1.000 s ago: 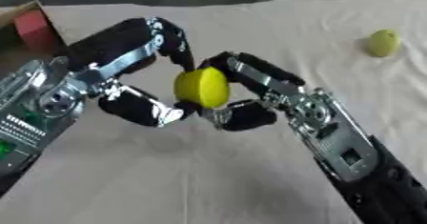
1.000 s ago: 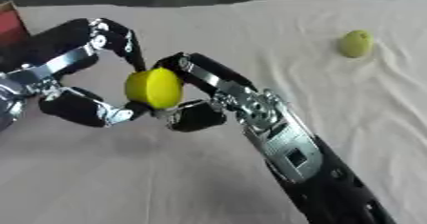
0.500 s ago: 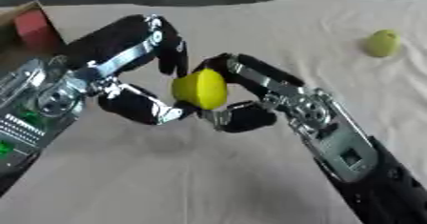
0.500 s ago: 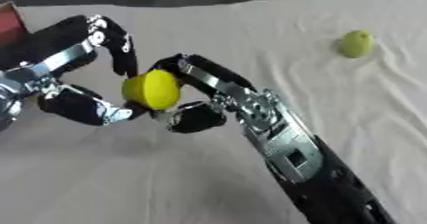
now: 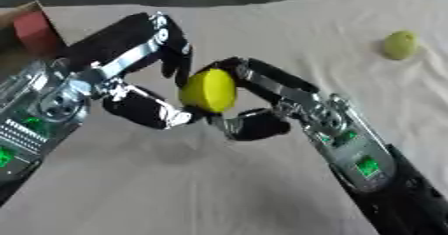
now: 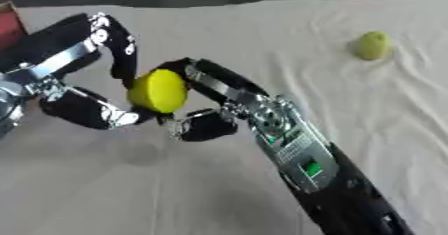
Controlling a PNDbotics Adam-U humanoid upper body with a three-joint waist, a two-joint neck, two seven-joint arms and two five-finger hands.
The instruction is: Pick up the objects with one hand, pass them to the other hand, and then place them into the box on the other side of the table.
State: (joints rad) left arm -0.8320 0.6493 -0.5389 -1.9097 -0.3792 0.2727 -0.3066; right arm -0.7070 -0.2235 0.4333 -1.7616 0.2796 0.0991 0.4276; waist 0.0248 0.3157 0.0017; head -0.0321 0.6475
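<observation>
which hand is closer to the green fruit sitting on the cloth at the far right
Right. The right hand is at the yellow cylinder mid-table, on the side facing the green fruit, though well short of it. The left hand is on the yellow cylinder's other side, farther away.

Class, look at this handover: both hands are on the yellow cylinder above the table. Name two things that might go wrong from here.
1. The yellow cylinder sits between the left hand and right hand; badly timed release may drop it.
2. Dropped, it might roll across the cloth-covered table, away from the box.
</observation>
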